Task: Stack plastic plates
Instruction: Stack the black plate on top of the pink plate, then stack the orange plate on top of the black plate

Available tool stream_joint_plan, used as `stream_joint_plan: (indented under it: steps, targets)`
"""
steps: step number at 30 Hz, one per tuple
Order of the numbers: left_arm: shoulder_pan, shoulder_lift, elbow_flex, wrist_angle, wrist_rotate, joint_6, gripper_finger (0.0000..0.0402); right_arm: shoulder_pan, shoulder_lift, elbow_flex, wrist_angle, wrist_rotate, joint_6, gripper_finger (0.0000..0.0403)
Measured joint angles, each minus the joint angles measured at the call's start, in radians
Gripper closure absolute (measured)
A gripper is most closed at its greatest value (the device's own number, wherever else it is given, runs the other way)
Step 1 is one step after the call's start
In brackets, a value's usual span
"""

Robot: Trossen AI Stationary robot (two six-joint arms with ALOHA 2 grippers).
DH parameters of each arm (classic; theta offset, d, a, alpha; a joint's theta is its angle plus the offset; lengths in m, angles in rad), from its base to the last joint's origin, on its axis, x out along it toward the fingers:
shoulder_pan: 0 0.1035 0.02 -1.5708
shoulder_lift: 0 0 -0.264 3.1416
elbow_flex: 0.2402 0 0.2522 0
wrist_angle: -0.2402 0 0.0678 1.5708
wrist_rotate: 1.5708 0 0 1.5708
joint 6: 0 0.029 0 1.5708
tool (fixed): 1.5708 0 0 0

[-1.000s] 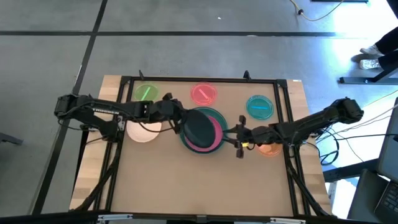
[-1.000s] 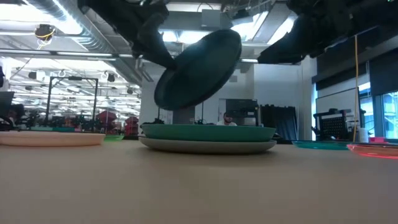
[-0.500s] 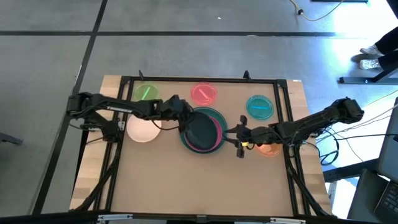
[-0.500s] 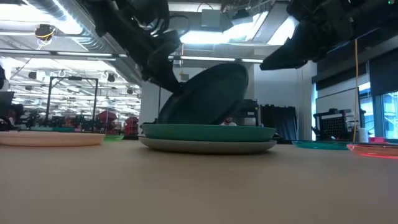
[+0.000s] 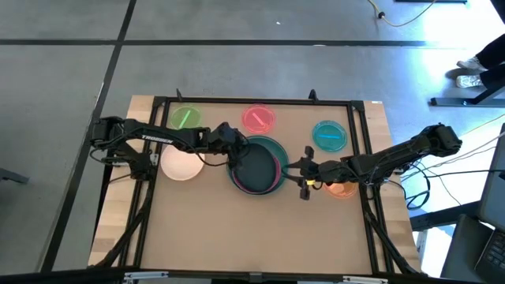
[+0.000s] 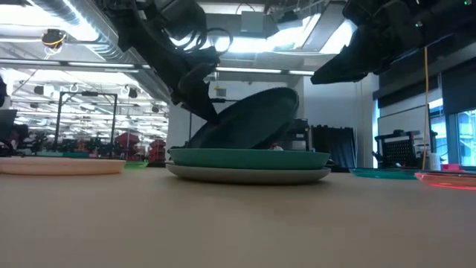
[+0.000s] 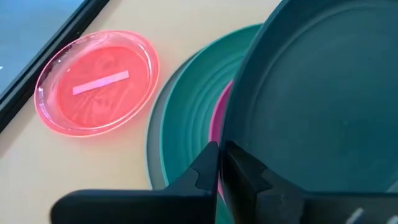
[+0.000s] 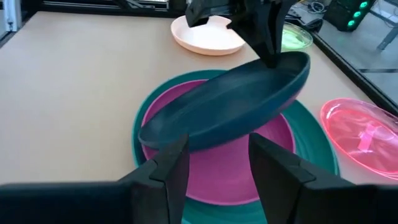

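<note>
A stack stands mid-table: a grey plate (image 6: 245,176) at the bottom, a teal plate (image 6: 249,158) on it, and a magenta plate (image 8: 214,177) on top. My left gripper (image 5: 230,148) is shut on a dark slate plate (image 5: 254,167), tilted over the stack. My right gripper (image 5: 304,178) is open and empty just right of the stack, facing it. Small plates lie on the table around it: green (image 5: 185,117), pink (image 5: 259,119), teal-blue (image 5: 329,135), white (image 5: 181,164), and orange (image 5: 341,188) under my right arm. My left gripper pinches the dark slate plate's rim (image 8: 281,61) between its two fingers, at the plate's far-left edge, coming from the table's left and slanting down. The plate is tilted: the held edge is raised and the opposite edge (image 8: 144,134) is down at the magenta plate.
A black frame (image 5: 260,101) runs around the work area. The near half of the table (image 5: 252,229) holds nothing. My right arm (image 5: 394,158) reaches in from the right edge, above the orange plate.
My left gripper has gone down and a little toward the table's right with the dark slate plate. The plate was steeply tilted, clear above the stack. It now lies flatter, its low edge down at the magenta plate.
</note>
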Motion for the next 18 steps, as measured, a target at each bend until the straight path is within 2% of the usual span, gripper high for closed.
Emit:
stream_joint_plan:
  steps: [10,14,18]
  targets:
    - [-0.002,-0.004,0.0,-0.003,-0.012,0.001,0.03,0.0,0.0,0.0,-0.004,0.008,0.0,0.0246]
    - [-0.017,-0.057,0.0,-0.05,-0.013,0.001,0.0293,0.0,0.0,0.0,-0.008,0.008,0.0,0.0246]
    - [-0.058,-0.141,0.001,-0.175,-0.013,-0.014,0.0295,0.0,0.0,0.0,-0.013,0.007,0.0,0.0246]
